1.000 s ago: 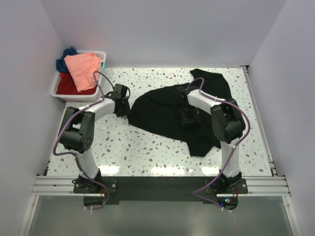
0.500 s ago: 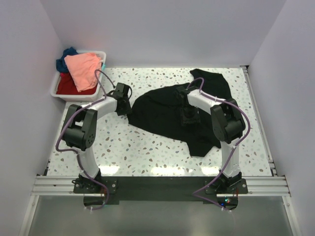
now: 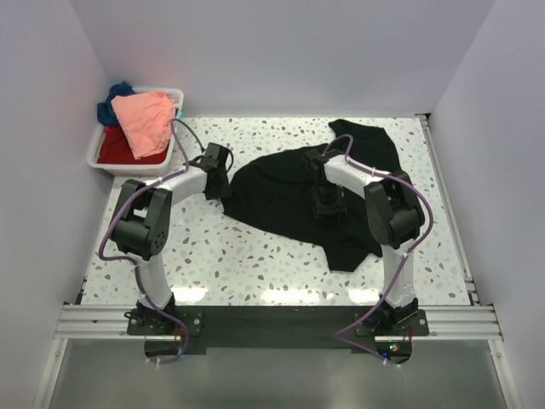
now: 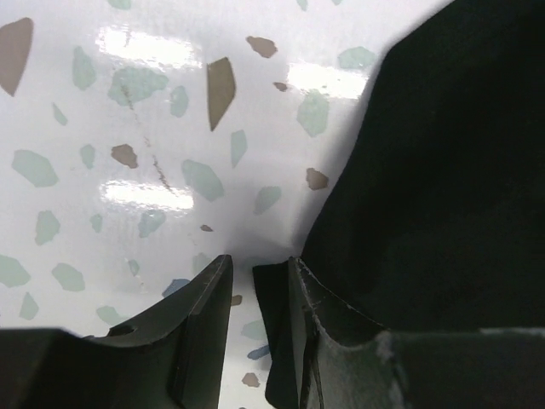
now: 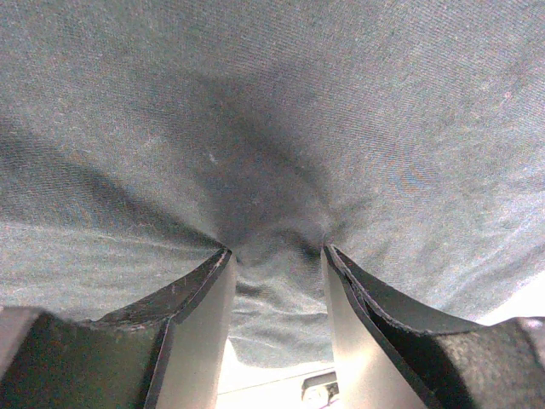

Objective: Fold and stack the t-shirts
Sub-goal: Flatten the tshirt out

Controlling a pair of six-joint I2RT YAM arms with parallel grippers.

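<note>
Shifted slightly right: left fingers, now at the edge of the black t-shirt, which sprawls crumpled over centre-right of the worktop. They stand narrow and empty, hem just beside. Mid-shirt, right fingers rest part open on a fold. Risk: left closes on bare worktop, missing the hem; right's pull then bunches cloth.

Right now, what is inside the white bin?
In the bin, a pink shirt lies on top. A red shirt shows under it at the near side, a blue shirt at the far left corner. Anything beneath them is hidden.
</note>
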